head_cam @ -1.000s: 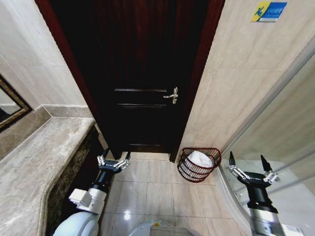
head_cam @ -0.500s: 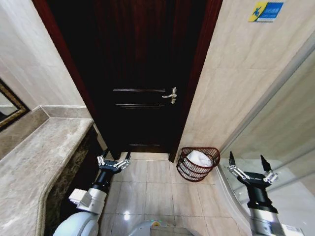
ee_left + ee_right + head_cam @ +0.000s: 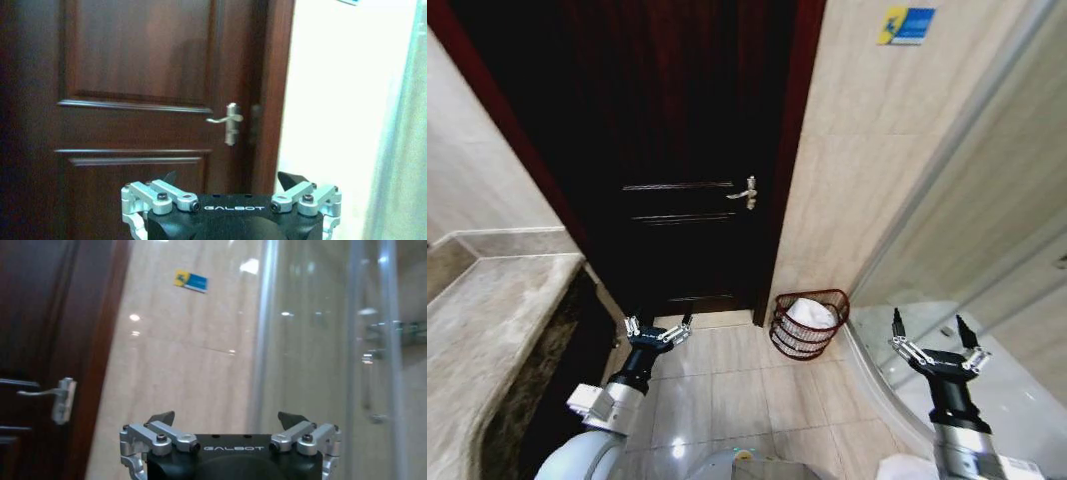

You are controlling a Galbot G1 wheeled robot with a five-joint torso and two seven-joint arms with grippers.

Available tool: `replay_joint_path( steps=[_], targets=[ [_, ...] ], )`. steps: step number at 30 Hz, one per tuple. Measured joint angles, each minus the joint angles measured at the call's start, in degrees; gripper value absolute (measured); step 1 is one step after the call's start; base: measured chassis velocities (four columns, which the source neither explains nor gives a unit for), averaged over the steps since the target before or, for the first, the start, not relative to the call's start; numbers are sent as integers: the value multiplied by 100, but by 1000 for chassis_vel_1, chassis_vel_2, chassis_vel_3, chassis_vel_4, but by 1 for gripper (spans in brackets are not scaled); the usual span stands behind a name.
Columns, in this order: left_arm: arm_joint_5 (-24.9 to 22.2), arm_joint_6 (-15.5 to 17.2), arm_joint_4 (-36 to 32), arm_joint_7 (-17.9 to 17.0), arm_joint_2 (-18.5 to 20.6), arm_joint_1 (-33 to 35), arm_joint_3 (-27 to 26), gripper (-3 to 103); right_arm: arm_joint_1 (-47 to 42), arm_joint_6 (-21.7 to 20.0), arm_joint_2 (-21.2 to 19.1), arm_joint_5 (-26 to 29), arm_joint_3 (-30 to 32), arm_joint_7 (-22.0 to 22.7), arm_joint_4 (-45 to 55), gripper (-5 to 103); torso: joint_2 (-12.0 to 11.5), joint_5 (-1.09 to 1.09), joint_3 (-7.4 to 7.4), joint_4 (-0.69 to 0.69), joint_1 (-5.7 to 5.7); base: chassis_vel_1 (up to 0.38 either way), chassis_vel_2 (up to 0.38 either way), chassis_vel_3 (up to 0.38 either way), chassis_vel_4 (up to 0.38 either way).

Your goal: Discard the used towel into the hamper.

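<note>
The hamper [image 3: 809, 324], a dark reddish wire basket, stands on the tiled floor against the beige wall, just right of the door frame. A white towel [image 3: 811, 311] lies inside it. My left gripper [image 3: 659, 325] is held low at the left, open and holding nothing, well to the left of the hamper. My right gripper [image 3: 931, 335] is also open and holds nothing, to the right of the hamper and nearer to me. Seen from the wrists, the left gripper [image 3: 229, 180] faces the door and the right gripper [image 3: 227, 417] faces the wall and the glass.
A dark wooden door [image 3: 677, 150] with a silver handle [image 3: 746, 193] fills the middle. A marble counter [image 3: 487, 330] runs along the left. A curved glass shower enclosure [image 3: 957, 250] stands at the right. Open floor tiles [image 3: 727, 390] lie between my arms.
The whole head view has shifted left and the mirror has left the picture, so the camera has turned right. Both grippers hold the same pose, and the towel stays in the hamper.
</note>
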Motion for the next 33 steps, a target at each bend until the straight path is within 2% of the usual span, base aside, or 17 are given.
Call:
replay_joint_path(
  steps=[33],
  targets=[
    [0,0,0,0,0,0,0,99,0,0,0,0,0,0,0,100,0,0,0,0,0,-124,-124,-125,-118]
  ],
)
